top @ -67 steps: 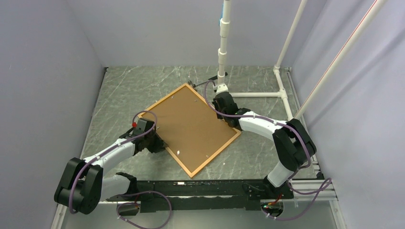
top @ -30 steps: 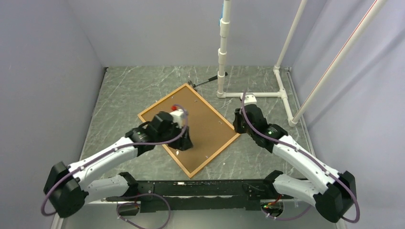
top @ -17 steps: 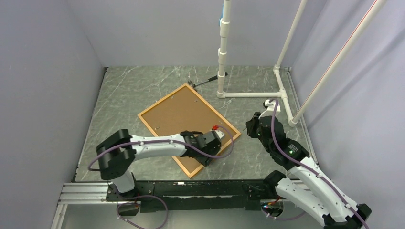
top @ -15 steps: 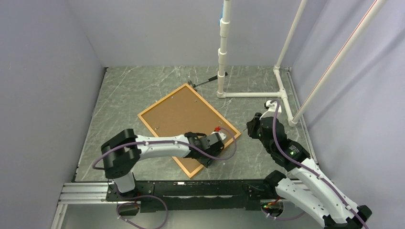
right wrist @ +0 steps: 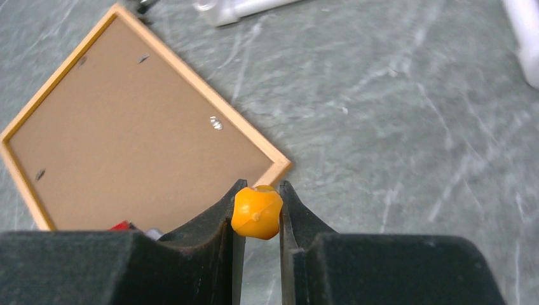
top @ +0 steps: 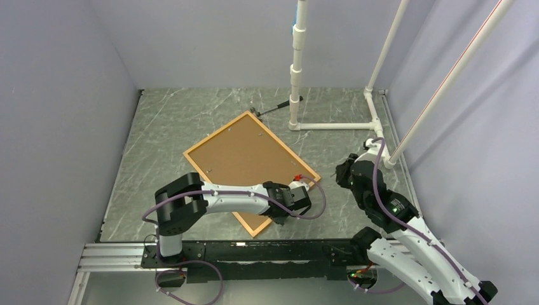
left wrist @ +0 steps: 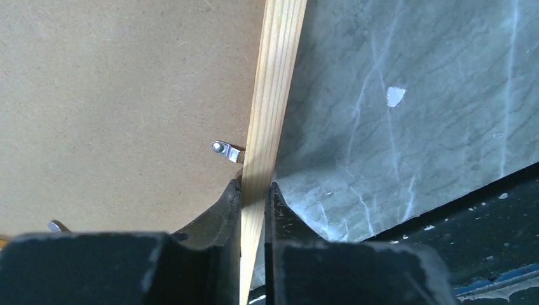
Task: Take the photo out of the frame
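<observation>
Left wrist only: pinching the frame [left wrist: 274, 82] edge with left gripper [left wrist: 254, 189]. Right wrist only: clamping an orange handle [right wrist: 256, 213] in right gripper [right wrist: 260, 194].

There was one frame [top: 215, 133] and one photo [top: 245, 155] in it; four small metal tabs [right wrist: 216, 122] showed on its brown back in the right wrist view; two arms were counted, the left arm [top: 229, 198] and the right arm [top: 407, 229], each with one purple cable [top: 191, 194] and one gripper, so a left gripper [left wrist: 254, 190] and a right gripper [right wrist: 259, 187]; one orange handle [right wrist: 256, 213] sat between the right fingers; three white pipes [top: 297, 63] rose from the one table [top: 165, 127]; two floor pipes [top: 330, 126] lay flat on it; one dark tool [top: 274, 108] lay at the far side.
</observation>
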Controlling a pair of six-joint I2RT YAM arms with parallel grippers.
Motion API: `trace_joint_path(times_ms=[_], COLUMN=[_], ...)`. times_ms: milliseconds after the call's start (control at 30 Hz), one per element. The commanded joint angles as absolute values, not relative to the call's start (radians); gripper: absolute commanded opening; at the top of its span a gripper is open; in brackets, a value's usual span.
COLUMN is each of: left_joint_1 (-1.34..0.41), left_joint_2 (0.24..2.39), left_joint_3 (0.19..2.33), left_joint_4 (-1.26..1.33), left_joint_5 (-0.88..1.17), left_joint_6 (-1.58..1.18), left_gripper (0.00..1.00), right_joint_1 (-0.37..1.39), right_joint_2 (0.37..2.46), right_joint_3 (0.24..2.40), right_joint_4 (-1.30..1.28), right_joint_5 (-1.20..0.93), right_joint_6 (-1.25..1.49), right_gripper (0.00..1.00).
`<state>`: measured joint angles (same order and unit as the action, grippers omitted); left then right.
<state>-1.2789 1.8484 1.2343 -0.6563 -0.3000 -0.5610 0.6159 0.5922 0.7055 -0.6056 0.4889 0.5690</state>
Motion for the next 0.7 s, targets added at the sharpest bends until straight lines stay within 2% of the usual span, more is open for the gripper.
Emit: trace_joint_path(times_ms=[0,67,267,500,567,667], left_joint_1=[-1.242,-1.206,-1.111,-1.073,-1.074,-1.061], left_joint_2=[1.888,1.888,2.011,2.337,2.344,2.266], left_joint_3=[1.252,1.246,1.394,1.812,1.869,1.814], left_joint_4=[-0.558,-0.455,-0.211,-0.012,-0.019,-0.027], left_joint_5=[-0.245,-0.149,0.099,0.341,0.332,0.299], left_joint_6=[-0.611,-0.628,-0.758,-1.057,-1.055,-0.985], left_gripper=[0.05,0.00,0.00,0.01,0.14,0.36], right_joint_1=[0.613,0.614,0.614,0.613,0.614,0.613], right_joint_2=[0.578,0.583,0.546,0.550,0.570,0.596], right_joint_3=[0.791,0.843,0.955,0.978,0.980,0.972], right_joint_4=[-0.801,-0.890,-0.953,-0.886,-0.883,-0.875], right_joint_5=[0.753,0.844,0.921,0.856,0.818,0.798], right_joint_6=[0.804,0.866,0.850,0.712,0.693,0.684], right_gripper=[0.00,0.00,0.00,0.00,0.00,0.00])
